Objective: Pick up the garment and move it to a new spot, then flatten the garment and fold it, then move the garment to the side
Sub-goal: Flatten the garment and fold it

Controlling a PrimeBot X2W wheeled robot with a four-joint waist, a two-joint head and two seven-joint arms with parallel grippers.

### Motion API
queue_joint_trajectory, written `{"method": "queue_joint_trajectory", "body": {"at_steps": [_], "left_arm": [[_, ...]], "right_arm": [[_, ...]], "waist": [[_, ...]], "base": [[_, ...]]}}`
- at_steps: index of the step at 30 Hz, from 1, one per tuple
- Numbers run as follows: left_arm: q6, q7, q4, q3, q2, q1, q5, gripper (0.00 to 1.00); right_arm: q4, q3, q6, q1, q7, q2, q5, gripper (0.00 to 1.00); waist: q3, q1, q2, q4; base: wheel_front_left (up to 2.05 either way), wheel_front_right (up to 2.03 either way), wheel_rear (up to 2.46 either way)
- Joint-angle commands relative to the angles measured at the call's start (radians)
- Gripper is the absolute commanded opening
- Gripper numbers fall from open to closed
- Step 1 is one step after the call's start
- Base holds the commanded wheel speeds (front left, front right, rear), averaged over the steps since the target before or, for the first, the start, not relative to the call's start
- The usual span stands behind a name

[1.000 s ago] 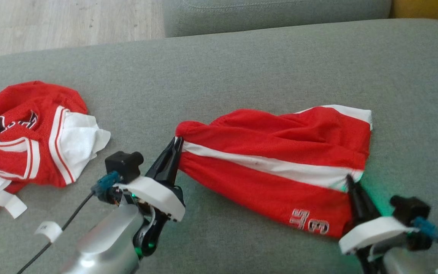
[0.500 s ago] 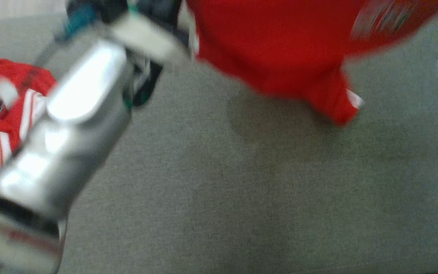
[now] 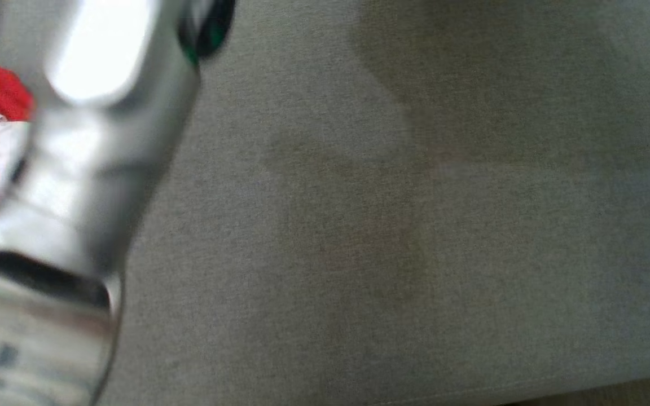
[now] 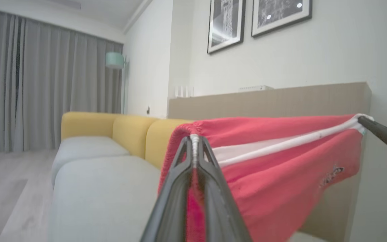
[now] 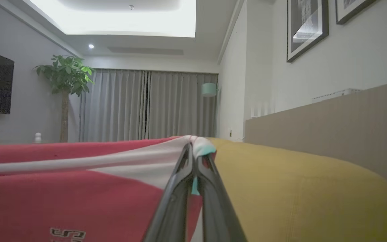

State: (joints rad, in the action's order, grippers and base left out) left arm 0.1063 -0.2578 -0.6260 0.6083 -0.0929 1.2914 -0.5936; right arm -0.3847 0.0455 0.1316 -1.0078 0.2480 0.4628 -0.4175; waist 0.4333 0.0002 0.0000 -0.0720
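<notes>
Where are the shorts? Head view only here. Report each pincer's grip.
Observer: The left pincer is shut on the gathered edge of the shorts, at the white stripe.
Operator: Now the right one.
Observer: The right pincer is shut on the stripe's other end.
Operator: Describe how the cloth hangs.
Observer: The stripe is stretched taut between both pincers; the red cloth drapes below it.

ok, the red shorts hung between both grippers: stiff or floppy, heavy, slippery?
Likely floppy: the red shorts sag below the top edge stretched between the left gripper and right gripper. Probably light: two fingertip pinches at the corners carry it all. Gripped only at the hem, it may slip if tugged.
</notes>
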Motion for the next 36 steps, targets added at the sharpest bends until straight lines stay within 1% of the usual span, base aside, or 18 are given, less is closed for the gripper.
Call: {"method": "queue_joint_trajectory", "body": {"at_steps": [1, 5, 10, 16, 22, 26, 30, 33, 36], "left_arm": [[0.004, -0.004, 0.025, -0.034, -0.036, -0.023, 0.013, 0.0], [0.015, -0.004, 0.072, -0.05, -0.039, -0.239, 0.081, 0.0], [0.019, -0.004, 0.135, -0.078, -0.025, -0.537, 0.151, 0.0], [0.019, -0.004, 0.205, -0.108, -0.017, -0.842, 0.223, 0.0], [0.012, -0.004, 0.228, -0.122, -0.028, -1.061, 0.262, 0.0], [0.001, -0.004, 0.257, -0.132, -0.036, -1.175, 0.258, 0.0], [-0.009, -0.001, 0.305, -0.132, -0.04, -1.258, 0.238, 0.0], [-0.011, 0.019, 0.36, -0.13, -0.032, -1.27, 0.216, 0.0], [-0.005, 0.049, 0.401, -0.132, -0.011, -1.239, 0.173, 0.0]], "right_arm": [[0.029, -0.002, -0.001, 0.048, 0.004, 0.02, -0.01, 0.0], [0.053, 0.004, -0.001, 0.242, 0.006, -0.005, -0.045, 0.0], [0.097, 0.013, -0.001, 0.512, -0.013, -0.042, -0.088, 0.0], [0.232, -0.003, -0.001, 0.836, -0.091, -0.101, -0.123, 0.0], [0.396, -0.005, -0.001, 1.083, -0.207, -0.127, -0.135, 0.0], [0.505, -0.051, -0.001, 1.21, -0.269, -0.151, -0.146, 0.0], [0.6, -0.112, -0.001, 1.289, -0.314, -0.175, -0.154, 0.0], [0.645, -0.151, -0.001, 1.292, -0.338, -0.185, -0.15, 0.0], [0.65, -0.161, -0.001, 1.244, -0.364, -0.185, -0.142, 0.0]], "waist": [[-0.004, -0.0002, 0.0, 0.004], [-0.026, -0.0002, 0.0, 0.018], [-0.091, -0.0002, 0.0, 0.03], [-0.191, -0.0002, 0.0, 0.029], [-0.279, -0.0002, 0.0, 0.023], [-0.316, -0.0002, 0.0, 0.029], [-0.328, -0.0002, 0.0, 0.046], [-0.321, -0.0002, 0.0, 0.066], [-0.299, -0.0002, 0.0, 0.086]], "base": [[0.0, 0.0, 0.0], [0.0, 0.0, 0.0], [0.0, 0.0, 0.0], [0.0, 0.0, 0.0], [0.0, 0.0, 0.0], [0.0, 0.0, 0.0], [0.0, 0.0, 0.0], [0.0, 0.0, 0.0], [0.0, 0.0, 0.0]]}}
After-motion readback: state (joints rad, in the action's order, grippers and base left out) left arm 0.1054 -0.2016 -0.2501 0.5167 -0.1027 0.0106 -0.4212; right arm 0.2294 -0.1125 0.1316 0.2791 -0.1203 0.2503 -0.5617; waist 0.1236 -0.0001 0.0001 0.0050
